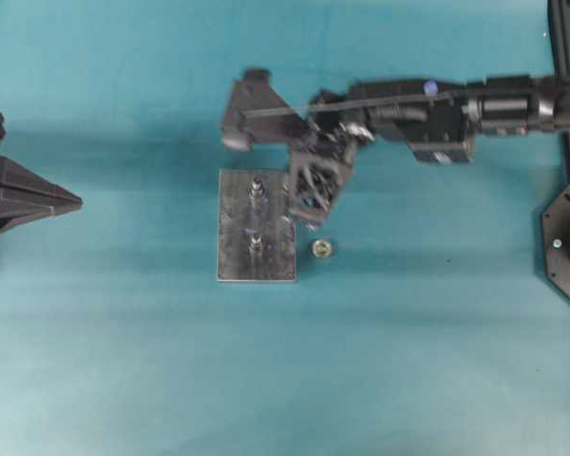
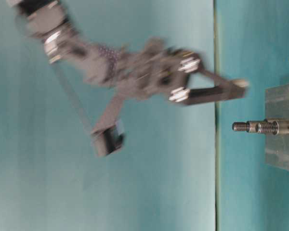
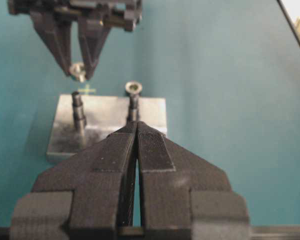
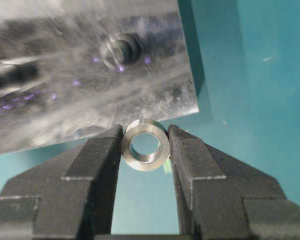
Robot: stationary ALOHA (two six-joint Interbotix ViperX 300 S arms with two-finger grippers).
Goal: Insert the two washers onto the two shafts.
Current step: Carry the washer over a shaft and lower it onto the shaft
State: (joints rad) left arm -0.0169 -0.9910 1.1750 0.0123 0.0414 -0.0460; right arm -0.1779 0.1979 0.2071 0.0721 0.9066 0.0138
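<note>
Two shafts (image 1: pixel 255 187), spare washer (image 1: pixel 322 249) beside plate (image 1: pixel 234 255)

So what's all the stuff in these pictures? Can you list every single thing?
table: one, teal, under everything.
metal plate: one, grey, flat in the middle of the table.
shafts: two, dark metal, standing upright on the plate.
held washer: one, silvery, pinched in the right tool above the table.
loose washer: one, silvery, lying on the table beside the plate.
cross mark: one, yellow-green, on the table by the plate.
right tool: one, black, shut on the held washer near the plate's edge.
left tool: one, black, shut and empty, pointing at the plate from the other side.
</note>
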